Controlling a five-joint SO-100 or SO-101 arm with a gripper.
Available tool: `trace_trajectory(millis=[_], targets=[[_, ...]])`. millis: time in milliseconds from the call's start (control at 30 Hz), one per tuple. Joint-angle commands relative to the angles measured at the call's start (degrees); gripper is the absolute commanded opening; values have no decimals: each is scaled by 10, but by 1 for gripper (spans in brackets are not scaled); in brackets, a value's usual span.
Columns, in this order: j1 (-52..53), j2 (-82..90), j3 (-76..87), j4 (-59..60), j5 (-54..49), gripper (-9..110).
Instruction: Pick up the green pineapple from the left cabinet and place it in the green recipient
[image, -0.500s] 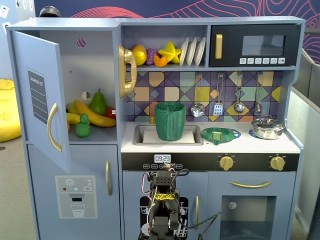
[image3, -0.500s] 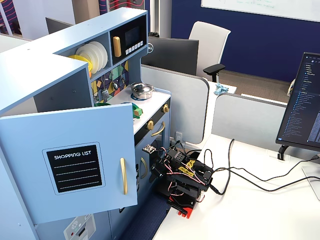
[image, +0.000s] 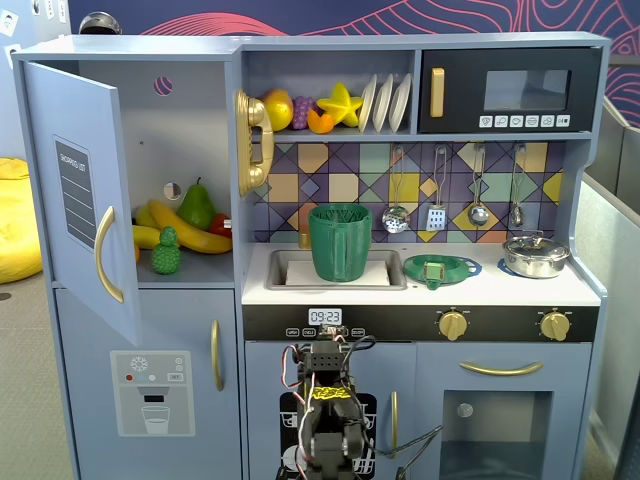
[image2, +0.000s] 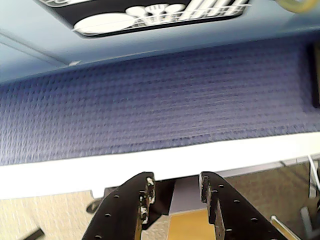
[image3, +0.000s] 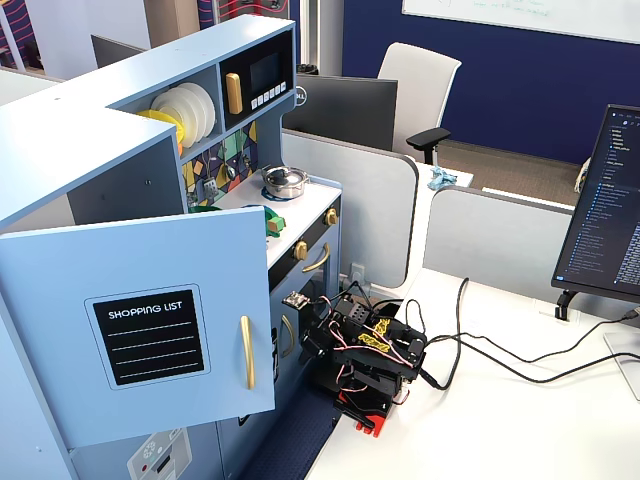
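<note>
The green pineapple (image: 166, 252) stands upright at the front of the shelf in the left cabinet (image: 185, 120). The cabinet's blue door (image: 80, 200) is swung open; it also shows in the other fixed view (image3: 150, 330). The green recipient (image: 340, 242) stands upright in the sink. My arm (image: 325, 425) is folded low in front of the kitchen's base, far below both; it also shows in the other fixed view (image3: 370, 350). In the wrist view my gripper (image2: 176, 181) is open and empty, with its jaws a little apart over the table's white edge.
A banana (image: 190, 228) and a dark-green pear (image: 197, 207) lie behind the pineapple. A flat green strainer dish (image: 441, 268) and a metal pot (image: 535, 255) sit on the counter. A gold phone (image: 253, 140) hangs beside the cabinet. Cables (image3: 500, 350) and a monitor (image3: 610, 210) are on the table.
</note>
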Motion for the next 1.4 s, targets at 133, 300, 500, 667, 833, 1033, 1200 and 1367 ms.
trace_trajectory(millis=[133, 300, 500, 667, 833, 1033, 1200, 1367], targets=[[-258, -105, -112, -344, 33, 19], [-336, -217, -218, -613, -26, 27], [-353, -339, -323, -693, -20, 38], [-360, -419, -374, -796, -24, 38], [-374, -475, -389, -867, -120, 33], [-369, -548, -455, -869, -134, 33], [-350, -620, -510, -891, -111, 36], [-338, -682, -562, -911, -94, 36]])
